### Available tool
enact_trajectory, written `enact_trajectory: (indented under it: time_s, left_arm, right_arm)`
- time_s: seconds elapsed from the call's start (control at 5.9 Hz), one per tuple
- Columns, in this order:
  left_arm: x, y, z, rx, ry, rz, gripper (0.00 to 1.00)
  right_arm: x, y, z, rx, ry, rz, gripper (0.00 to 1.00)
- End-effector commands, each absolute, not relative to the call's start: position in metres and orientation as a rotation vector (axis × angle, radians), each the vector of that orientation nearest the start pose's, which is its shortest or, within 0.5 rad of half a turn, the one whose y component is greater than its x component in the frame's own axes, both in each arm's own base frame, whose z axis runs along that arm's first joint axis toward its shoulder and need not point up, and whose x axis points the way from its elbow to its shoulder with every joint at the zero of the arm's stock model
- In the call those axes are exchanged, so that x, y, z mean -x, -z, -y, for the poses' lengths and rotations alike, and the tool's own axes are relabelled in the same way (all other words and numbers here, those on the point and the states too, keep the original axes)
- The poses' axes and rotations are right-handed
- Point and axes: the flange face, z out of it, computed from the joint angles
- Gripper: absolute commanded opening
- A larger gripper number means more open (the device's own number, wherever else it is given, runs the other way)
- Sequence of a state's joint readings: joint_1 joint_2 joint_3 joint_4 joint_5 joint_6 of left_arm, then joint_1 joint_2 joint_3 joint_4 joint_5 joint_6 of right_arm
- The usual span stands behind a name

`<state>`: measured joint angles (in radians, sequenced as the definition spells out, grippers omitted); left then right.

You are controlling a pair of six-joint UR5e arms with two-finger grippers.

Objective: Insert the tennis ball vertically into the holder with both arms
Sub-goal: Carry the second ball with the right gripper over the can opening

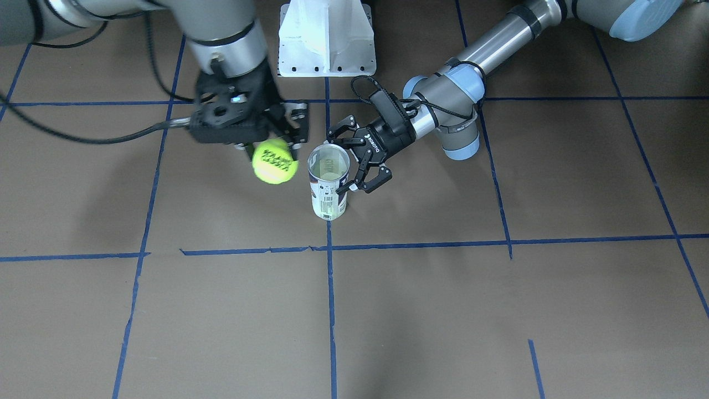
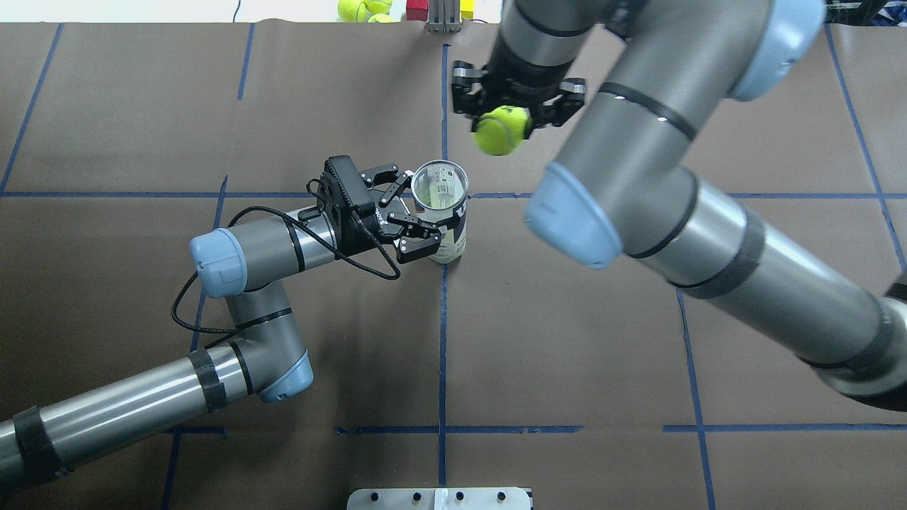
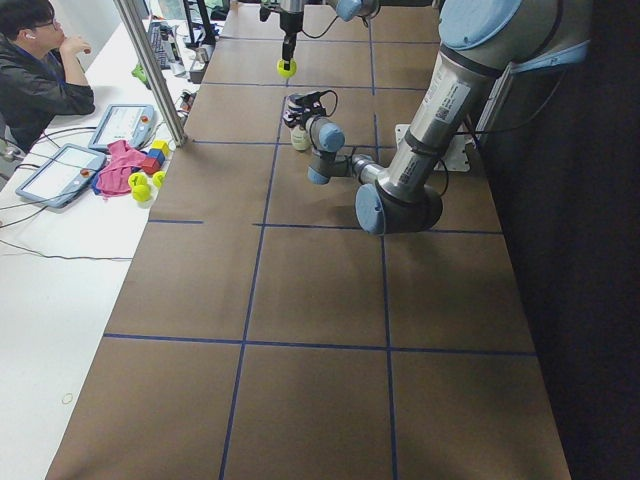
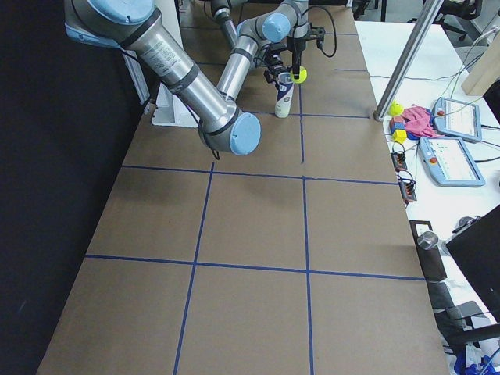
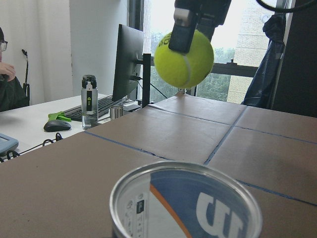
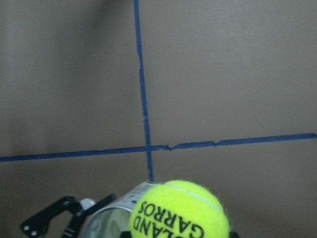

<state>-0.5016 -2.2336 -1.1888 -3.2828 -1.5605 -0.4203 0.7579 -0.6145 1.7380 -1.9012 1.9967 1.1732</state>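
Observation:
The holder (image 1: 328,194), a clear tube with a white and navy label, stands upright on the brown table with its mouth open to the top. It also shows in the overhead view (image 2: 453,234) and, close up, in the left wrist view (image 5: 185,198). My left gripper (image 1: 335,162) (image 2: 425,211) reaches in level, with a finger on each side of the tube near its rim. My right gripper (image 1: 271,145) (image 2: 504,113) points down, shut on a yellow-green tennis ball (image 1: 272,160) (image 2: 500,131) (image 5: 184,58) (image 6: 179,210). The ball hangs above rim height, beside the mouth on my right side.
A white metal pedestal base (image 1: 327,39) (image 2: 439,498) stands at the robot's edge of the table. Spare tennis balls (image 2: 363,8) and coloured blocks lie past the far edge. A metal pole (image 3: 150,70) and a seated operator (image 3: 40,60) are beside the table.

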Motion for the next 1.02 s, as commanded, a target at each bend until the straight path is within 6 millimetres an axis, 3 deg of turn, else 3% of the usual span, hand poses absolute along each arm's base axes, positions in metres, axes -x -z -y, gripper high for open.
enact_trajectory:
  time_s: [0.0,0.51,0.68,0.85]
  left_arm:
    - [-0.539,-0.256,0.449,-1.487,-0.404,-1.363,0.84]
    - [-0.539,-0.257,0.449,-1.486,-0.406,-1.36,0.84]
    - [-0.539,-0.257,0.449,-1.486,-0.406,-1.36,0.84]
    - [-0.539,-0.257,0.449,-1.487,-0.406,-1.361,0.84]
  right_arm:
    - [0.455,-0.008,0.499,-0.059,-0.21,0.871,0.0]
    - [0.462,-0.016,0.492,-0.051,-0.2,0.86,0.04]
    - [0.464,-0.019,0.49,-0.046,-0.198,0.852,0.29]
    - [0.463,-0.021,0.488,-0.048,-0.196,0.853,0.99]
